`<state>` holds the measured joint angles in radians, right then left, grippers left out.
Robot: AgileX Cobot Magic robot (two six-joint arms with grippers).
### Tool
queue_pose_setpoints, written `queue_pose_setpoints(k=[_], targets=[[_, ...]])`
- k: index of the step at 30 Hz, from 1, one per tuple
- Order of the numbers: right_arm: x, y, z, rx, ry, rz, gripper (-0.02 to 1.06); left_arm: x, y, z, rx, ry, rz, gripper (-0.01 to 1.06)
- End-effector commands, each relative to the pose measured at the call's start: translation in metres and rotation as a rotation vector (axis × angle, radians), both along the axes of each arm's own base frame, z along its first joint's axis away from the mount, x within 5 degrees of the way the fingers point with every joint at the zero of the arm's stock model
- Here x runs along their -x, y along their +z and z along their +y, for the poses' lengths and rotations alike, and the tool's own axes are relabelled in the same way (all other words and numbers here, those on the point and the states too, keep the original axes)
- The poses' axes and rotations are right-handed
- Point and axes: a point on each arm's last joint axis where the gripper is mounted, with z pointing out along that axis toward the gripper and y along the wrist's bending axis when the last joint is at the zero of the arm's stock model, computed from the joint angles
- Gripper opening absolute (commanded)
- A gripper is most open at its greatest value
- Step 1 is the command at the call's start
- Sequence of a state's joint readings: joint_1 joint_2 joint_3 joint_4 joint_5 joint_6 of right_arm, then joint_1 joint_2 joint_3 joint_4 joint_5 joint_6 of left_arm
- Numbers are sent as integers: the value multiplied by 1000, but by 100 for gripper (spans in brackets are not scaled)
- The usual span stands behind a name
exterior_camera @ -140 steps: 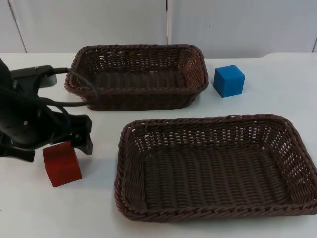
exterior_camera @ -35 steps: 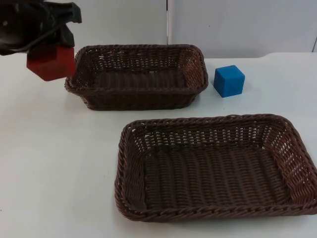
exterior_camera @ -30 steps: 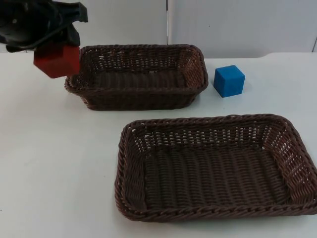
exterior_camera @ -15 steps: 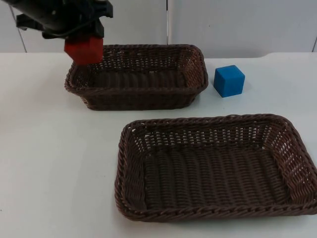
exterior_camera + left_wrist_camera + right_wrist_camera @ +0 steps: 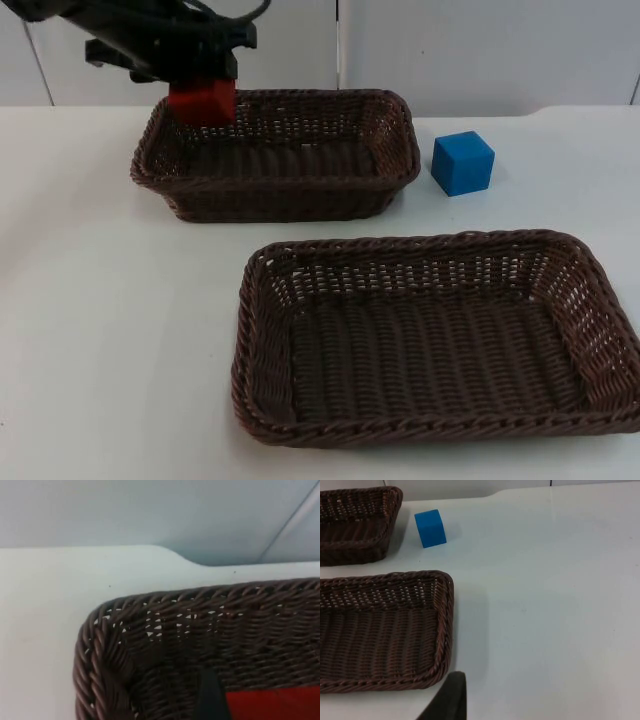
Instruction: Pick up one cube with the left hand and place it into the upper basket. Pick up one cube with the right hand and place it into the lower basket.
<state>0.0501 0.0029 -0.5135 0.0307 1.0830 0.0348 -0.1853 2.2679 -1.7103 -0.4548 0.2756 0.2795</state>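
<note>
My left gripper (image 5: 203,92) is shut on the red cube (image 5: 205,104) and holds it in the air above the far left corner of the upper basket (image 5: 280,186). In the left wrist view the red cube (image 5: 274,705) sits beside a black fingertip (image 5: 210,700), over the woven corner of the upper basket (image 5: 165,605). The blue cube (image 5: 463,163) rests on the table right of that basket, behind the lower basket (image 5: 420,243). My right gripper (image 5: 449,702) waits above the table, off the lower basket's (image 5: 442,625) corner, with the blue cube (image 5: 430,528) farther ahead.
Both baskets hold nothing. White table (image 5: 110,330) stretches left of the lower basket and in front of the upper one. The grey partition wall (image 5: 480,50) closes off the table's far edge. The upper basket (image 5: 360,510) also lies beyond the lower one in the right wrist view.
The left gripper closed on the red cube at the table's left, lifted it, and carried it up and to the right until it hangs over the upper basket's far left corner.
</note>
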Motion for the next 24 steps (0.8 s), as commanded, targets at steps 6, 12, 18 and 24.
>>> queue_pose_setpoints(k=[6, 12, 18, 24], targets=[[0, 1, 0, 8, -7, -12, 105, -4, -21, -3, 4, -3, 38, 0], [0, 1, 0, 8, -7, -12, 105, -4, -34, -4, 14, 5, 66, 0], [0, 1, 0, 8, -7, -12, 105, -3, -39, -5, 29, 5, 98, 11], [0, 1, 0, 8, -7, -12, 105, -2, -39, -7, 67, 16, 109, 59]])
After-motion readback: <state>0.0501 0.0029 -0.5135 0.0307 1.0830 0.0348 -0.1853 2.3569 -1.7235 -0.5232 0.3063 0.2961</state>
